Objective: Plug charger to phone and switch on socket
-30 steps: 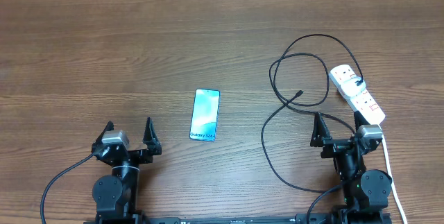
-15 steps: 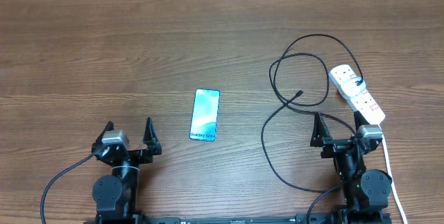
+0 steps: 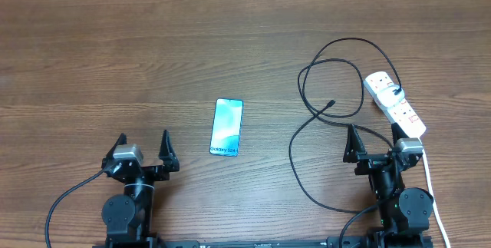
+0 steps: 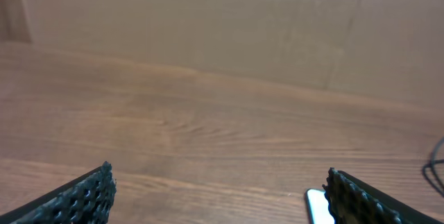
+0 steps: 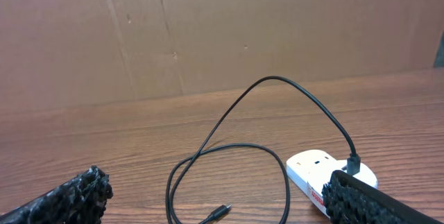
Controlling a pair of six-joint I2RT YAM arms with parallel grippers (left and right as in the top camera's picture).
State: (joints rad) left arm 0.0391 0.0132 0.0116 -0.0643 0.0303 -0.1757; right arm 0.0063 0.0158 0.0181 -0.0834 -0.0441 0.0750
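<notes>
The phone lies flat mid-table with its light blue screen lit; its corner shows in the left wrist view. The charger cable loops on the right, its connector tip lying free on the wood, also in the right wrist view. Its black plug end sits in a white adapter plugged into the white socket strip, seen in the right wrist view. My left gripper is open and empty, left of and nearer than the phone. My right gripper is open and empty, just nearer than the strip.
The strip's white cord runs down the right edge past my right arm. A brown cardboard wall stands along the table's far edge. Bare wooden tabletop spreads to the left and far side.
</notes>
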